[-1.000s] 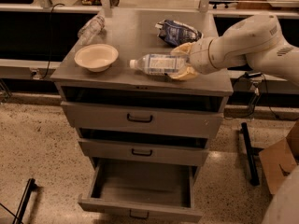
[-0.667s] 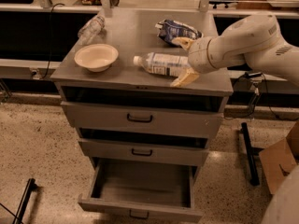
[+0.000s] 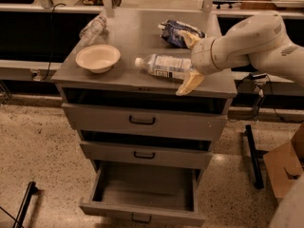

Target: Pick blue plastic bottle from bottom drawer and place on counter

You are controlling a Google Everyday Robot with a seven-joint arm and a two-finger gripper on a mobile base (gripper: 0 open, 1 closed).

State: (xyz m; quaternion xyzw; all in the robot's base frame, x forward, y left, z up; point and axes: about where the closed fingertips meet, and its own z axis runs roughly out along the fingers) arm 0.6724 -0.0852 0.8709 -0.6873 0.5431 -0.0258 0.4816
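Observation:
The blue plastic bottle [image 3: 164, 66] lies on its side on the counter [image 3: 135, 30], white cap pointing left toward the bowl. My gripper [image 3: 182, 63] is at the bottle's right end, open. One yellowish finger [image 3: 186, 36] stands behind the bottle and the other finger [image 3: 189, 83] reaches past the counter's front edge, so the bottle's base lies between them, not squeezed. The bottom drawer [image 3: 142, 212] is pulled out and nothing shows inside it.
A cream bowl [image 3: 98, 58] sits at the counter's front left. A plain clear bottle [image 3: 92, 30] lies at the back left. A dark blue snack bag [image 3: 173, 32] lies at the back right, just behind my gripper. A cardboard box [image 3: 285, 170] stands on the floor at right.
My fingers have spread further apart. The bottle now rests on the counter in about the same spot.

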